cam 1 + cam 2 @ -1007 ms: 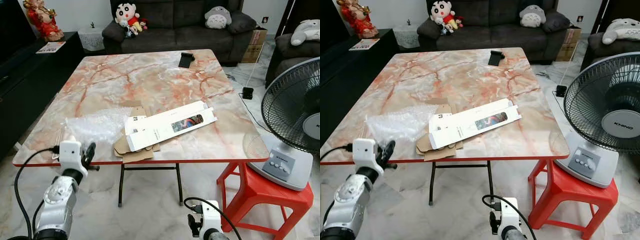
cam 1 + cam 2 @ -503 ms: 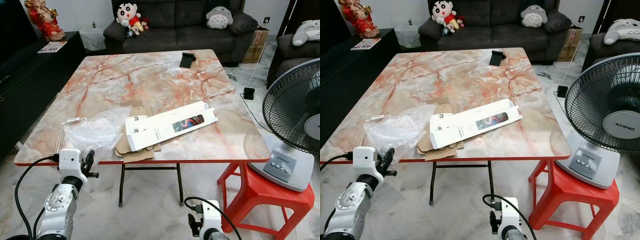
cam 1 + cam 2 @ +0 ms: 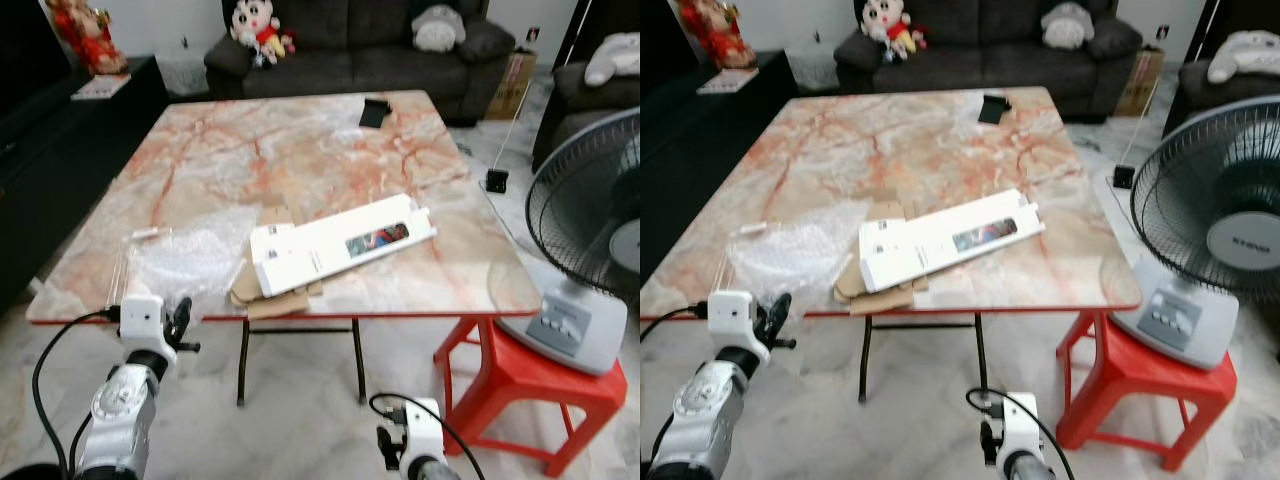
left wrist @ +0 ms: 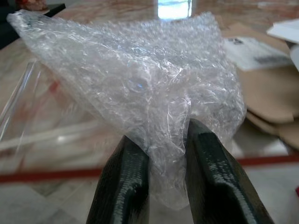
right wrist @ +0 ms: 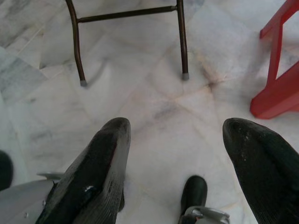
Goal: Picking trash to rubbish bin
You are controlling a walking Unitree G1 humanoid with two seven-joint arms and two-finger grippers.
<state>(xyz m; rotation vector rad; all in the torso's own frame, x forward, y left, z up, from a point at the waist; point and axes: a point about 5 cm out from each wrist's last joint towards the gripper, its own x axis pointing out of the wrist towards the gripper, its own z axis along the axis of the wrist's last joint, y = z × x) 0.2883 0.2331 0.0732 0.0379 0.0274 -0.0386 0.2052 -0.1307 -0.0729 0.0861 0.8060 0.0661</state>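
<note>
the left gripper pinches a corner of the bubble wrap at the table edge; a thin grip could slip. the right gripper hangs spread over the floor.

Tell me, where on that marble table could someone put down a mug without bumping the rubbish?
The table lies bare between the black object at its far edge and the white box. The near left edge is crowded: bubble wrap, pinched by the left pincer, sits beside cardboard under the box.
</note>
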